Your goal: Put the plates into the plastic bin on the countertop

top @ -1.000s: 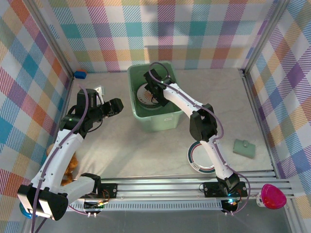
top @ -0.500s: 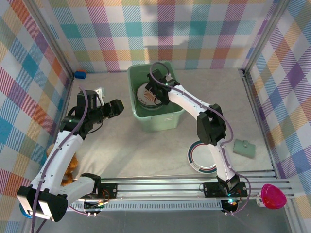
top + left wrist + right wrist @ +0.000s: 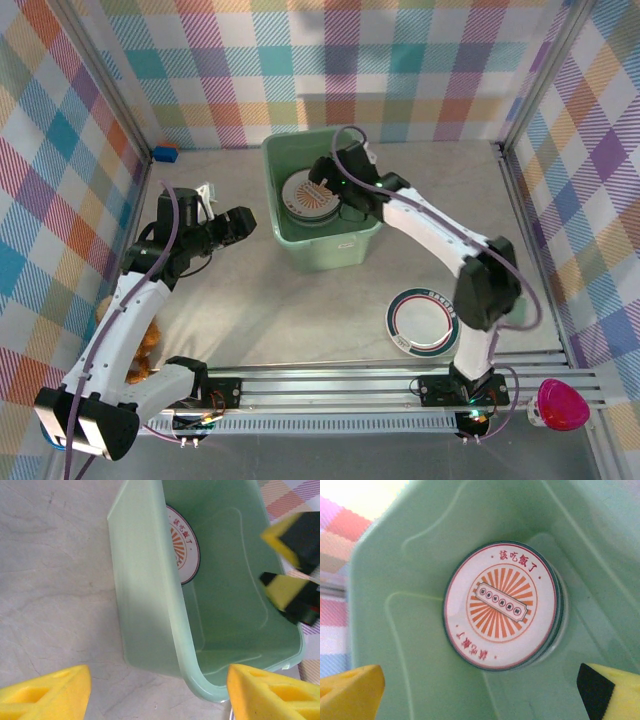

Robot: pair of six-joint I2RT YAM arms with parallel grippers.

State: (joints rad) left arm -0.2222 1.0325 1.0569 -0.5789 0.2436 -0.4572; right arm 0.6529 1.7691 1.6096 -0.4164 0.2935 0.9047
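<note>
While the left gripper (image 3: 157, 692) and right gripper (image 3: 480, 695) gape empty, the plastic bin (image 3: 145, 605) half-hides a plate (image 3: 186, 550).

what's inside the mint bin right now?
The plastic bin holds a stack of plates; the top plate is white with an orange sunburst and red rim. Lower rims peek out beside it; their faces and count are covered.

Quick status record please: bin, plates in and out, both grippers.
bin: green tub, back centre of the countertop
plate in bin: orange sunburst plate, flat on top of others
plate outside: ringed plate on the countertop near the right arm's base
left gripper: open, empty, just left of the bin
right gripper: open, empty, above the sunburst plate
</note>
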